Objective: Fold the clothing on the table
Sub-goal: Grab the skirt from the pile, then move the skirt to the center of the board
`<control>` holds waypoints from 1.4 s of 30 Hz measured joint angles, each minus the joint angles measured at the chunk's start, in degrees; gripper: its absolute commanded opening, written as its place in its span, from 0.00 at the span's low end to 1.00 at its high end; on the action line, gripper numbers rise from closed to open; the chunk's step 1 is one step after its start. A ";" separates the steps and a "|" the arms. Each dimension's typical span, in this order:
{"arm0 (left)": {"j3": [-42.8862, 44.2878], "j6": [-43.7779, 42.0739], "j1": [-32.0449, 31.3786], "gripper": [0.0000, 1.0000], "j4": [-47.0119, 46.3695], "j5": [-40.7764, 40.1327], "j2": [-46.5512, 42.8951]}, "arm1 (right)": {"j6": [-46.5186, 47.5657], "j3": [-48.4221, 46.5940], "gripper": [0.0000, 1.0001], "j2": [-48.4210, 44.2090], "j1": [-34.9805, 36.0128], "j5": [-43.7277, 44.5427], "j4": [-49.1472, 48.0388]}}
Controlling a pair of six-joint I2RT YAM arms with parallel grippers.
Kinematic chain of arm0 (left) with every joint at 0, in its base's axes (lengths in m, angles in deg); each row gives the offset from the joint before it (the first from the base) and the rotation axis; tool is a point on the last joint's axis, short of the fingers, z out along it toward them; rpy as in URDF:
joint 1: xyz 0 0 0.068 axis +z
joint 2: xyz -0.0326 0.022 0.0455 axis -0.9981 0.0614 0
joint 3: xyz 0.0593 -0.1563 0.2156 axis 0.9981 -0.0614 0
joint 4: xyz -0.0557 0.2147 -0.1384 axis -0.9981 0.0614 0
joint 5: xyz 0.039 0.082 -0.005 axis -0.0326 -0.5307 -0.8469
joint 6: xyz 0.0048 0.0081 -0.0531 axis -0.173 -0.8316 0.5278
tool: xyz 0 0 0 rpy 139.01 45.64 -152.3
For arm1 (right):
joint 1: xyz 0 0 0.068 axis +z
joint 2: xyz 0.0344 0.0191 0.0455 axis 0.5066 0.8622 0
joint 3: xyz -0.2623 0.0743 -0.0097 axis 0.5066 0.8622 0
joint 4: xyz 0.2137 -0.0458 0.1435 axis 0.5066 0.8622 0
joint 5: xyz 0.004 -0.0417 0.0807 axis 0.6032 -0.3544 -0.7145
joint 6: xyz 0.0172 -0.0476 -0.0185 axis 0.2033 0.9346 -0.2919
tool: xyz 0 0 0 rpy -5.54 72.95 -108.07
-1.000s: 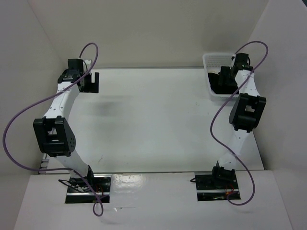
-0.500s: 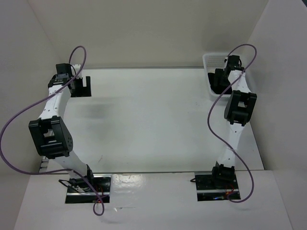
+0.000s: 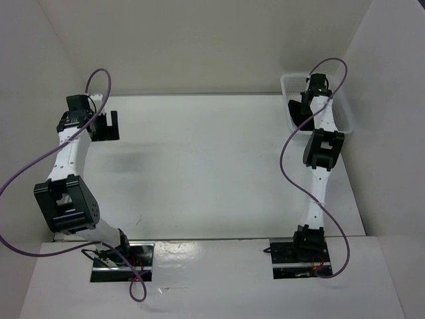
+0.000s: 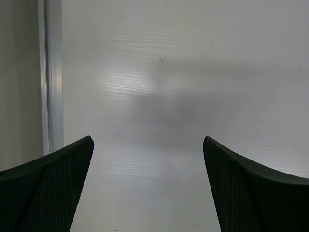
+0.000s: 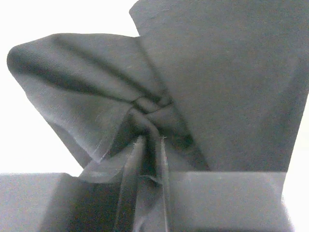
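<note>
So the clothing (image 5: pixel 217 87) isn't even on the bench (image 3: pixel 199 166) yet. It's a black wad sitting in the white mesh basket (image 3: pixel 285 90) at the far right corner. The right claw (image 5: pixel 149 183) is down in there with it, clamped on a twisted bunch of the fabric. The left claw (image 4: pixel 147 142) is way over at the far left, jaws wide apart over bare bench beside the rail (image 4: pixel 52 72), holding nothing.

What I reckon could go wrong:
- The pinch is on a scrunched knot, not a clean edge or corner. Lifted like that, it probably comes out as a ball and lands crumpled, so spreading it flat gets harder.
- If only a thin fold or two is actually caught, the weight of the rest could pull it free on the way up.
- Loose fabric could snag on the mesh, and a light basket like that might tip or get dragged along.

Stuff I can't make out:
- From above, the right arm covers most of the basket, and black claw on black cloth just blurs together.
- I can't tell how much of the garment is bunched under the grip, or which part is being held.
- The wrist shot is super close with a blown-out white background, so no basket walls show there.
</note>
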 measured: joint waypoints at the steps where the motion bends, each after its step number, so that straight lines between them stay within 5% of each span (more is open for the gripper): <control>1: -0.39 0.02 0.26 1.00 -0.02 0.13 0.00 | 0.42 -0.52 0.00 0.02 0.28 -0.09 0.79; 12: -0.87 0.00 0.46 1.00 -0.09 3.78 0.02 | 0.24 -5.42 0.00 -4.96 1.38 -3.91 8.15; 22: -2.56 0.00 0.46 1.00 -0.90 7.43 0.02 | 0.57 -3.54 0.00 -31.56 2.80 -10.64 8.76; 30: -5.33 -0.87 0.46 1.00 -1.11 8.76 -2.29 | 8.44 7.89 0.00 -46.99 21.33 -23.96 10.91; 31: -5.77 -1.14 0.46 1.00 -1.11 8.85 -3.19 | 9.99 10.19 0.47 -48.46 24.92 -25.64 11.85; 34: -7.15 -1.53 0.46 1.00 -1.14 9.09 -6.60 | 12.37 17.88 0.95 -51.82 32.26 -28.39 12.81; 37: -8.74 -1.84 0.46 1.00 -1.36 9.27 -10.23 | 12.87 30.93 0.98 -56.37 33.75 -22.45 10.12; 42: -13.62 -2.69 0.46 1.00 -1.73 8.76 -16.11 | 9.49 47.23 0.98 -56.50 24.74 -10.03 5.33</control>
